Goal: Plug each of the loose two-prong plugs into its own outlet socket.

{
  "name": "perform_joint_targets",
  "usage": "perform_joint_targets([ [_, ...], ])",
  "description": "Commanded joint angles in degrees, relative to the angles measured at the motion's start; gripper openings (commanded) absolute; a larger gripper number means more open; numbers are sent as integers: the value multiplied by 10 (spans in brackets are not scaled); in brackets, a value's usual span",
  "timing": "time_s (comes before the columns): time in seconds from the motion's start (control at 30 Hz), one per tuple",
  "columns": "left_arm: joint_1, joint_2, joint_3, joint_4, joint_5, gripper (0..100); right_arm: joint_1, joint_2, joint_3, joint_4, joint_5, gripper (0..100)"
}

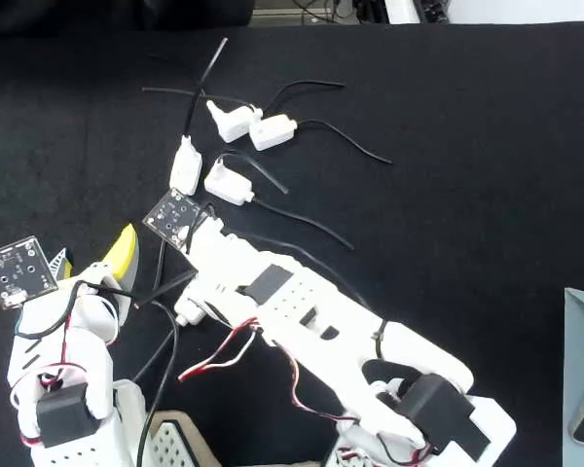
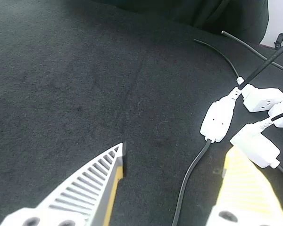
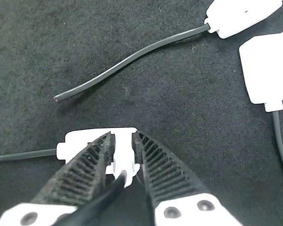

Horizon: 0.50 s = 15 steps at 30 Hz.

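The right gripper [image 3: 123, 137] is clamped tight on a white connector [image 3: 78, 140]! Just ahead of it on the black surface [image 3: 108, 28] lie a second connector [image 3: 243, 14] and a third connector [image 3: 269, 70]. The left gripper [image 2: 177, 148] gapes wide, nothing held, with a long connector [image 2: 219, 117] just beyond its yellow finger [image 2: 245, 188].

My left gripper [image 2: 176, 149] hangs spread wide over the black cloth [image 2: 75, 70], holding nothing. Just beyond its yellow finger [image 2: 243, 186], I count 4 white plugs [image 2: 218, 117] clustered close, trailing black cables [image 2: 191, 174].
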Motion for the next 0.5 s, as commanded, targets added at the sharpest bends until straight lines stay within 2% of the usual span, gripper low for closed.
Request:
perform_joint_targets([
  [0.0,-4,2,-1,-11,3,332,1,43,-11,-11,5,12],
  [0.13,-6,2,-1,-11,3,332,1,102,-32,-18,4,11],
  [0.47,-6,2,-1,-11,2,332,-2,106,-31,-14,4,27],
])
